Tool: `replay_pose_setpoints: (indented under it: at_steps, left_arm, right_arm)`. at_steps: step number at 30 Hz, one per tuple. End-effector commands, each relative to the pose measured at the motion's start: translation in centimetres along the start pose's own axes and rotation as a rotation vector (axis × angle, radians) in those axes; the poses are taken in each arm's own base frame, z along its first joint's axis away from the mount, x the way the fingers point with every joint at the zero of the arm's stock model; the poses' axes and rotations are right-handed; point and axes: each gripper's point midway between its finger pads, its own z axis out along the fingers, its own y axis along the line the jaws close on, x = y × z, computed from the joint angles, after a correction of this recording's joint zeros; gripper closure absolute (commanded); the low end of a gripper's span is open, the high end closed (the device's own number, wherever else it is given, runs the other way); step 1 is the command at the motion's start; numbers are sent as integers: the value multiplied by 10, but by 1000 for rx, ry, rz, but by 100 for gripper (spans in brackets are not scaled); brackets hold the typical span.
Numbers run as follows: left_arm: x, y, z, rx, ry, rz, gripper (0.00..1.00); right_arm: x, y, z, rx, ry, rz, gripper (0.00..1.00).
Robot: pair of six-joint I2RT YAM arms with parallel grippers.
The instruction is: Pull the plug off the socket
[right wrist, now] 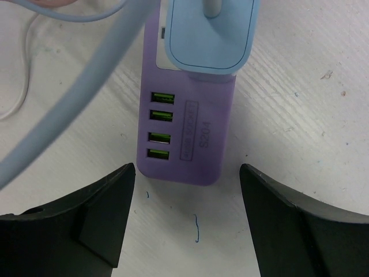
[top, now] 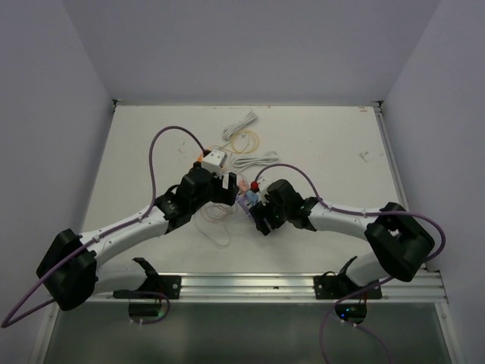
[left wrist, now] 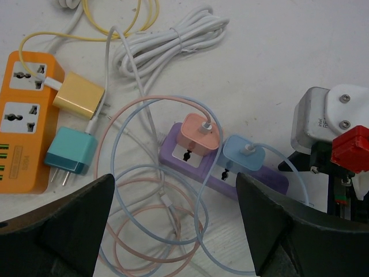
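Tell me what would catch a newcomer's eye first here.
The purple power strip at table centre, carrying a pink plug and a blue plug, with looping cables around it. The left gripper hovers open near it; the right gripper is closing, down at table level. In the left wrist view, an orange power strip lies to its left.

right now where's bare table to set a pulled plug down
Bare table right of the white cord bundle, out to the right edge; a patch left of the orange strip. Crowded around the purple strip, among looped charger cables.
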Motion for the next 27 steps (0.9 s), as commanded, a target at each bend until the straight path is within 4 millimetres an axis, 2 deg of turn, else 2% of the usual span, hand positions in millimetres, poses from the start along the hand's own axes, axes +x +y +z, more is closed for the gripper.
replay_pose_setpoints:
  at_steps: [1, 7, 10, 13, 14, 15, 16, 18, 20, 22, 27]
  left_arm:
    - [-25, -10, 6, 22, -82, -21, 11]
    - [-21, -10, 13, 25, -81, 9, 11]
    - [-22, -12, 16, 42, -87, 52, 12]
    - [-24, -19, 17, 92, -97, 114, 13]
    - [-24, -22, 17, 111, -95, 145, 13]
    - [-23, -23, 17, 121, -94, 163, 13]
    - [-23, -24, 16, 135, -95, 191, 13]
    - [-24, -24, 14, 144, -98, 215, 13]
    - [-24, -23, 12, 150, -101, 252, 11]
    - [-22, -24, 11, 171, -94, 289, 9]
    - [-13, -28, 15, 230, -83, 316, 9]
  right_arm:
    - [-31, 3, 0, -3, -92, -40, 23]
    - [-30, 1, 7, 7, -85, -41, 26]
    - [-31, 1, 9, 7, -76, -44, 31]
    - [-32, -2, 8, 21, -75, -54, 46]
    - [-31, -3, 7, 27, -74, -63, 55]
    - [-29, -4, 6, 29, -69, -81, 59]
    - [-26, -5, 3, 34, -56, -94, 70]
    - [-22, -9, 1, 42, -32, -134, 83]
    - [-20, -2, -3, -13, -35, -140, 91]
    - [-23, 2, -5, -39, -36, -164, 95]
    - [-20, 6, -4, -74, 18, -190, 95]
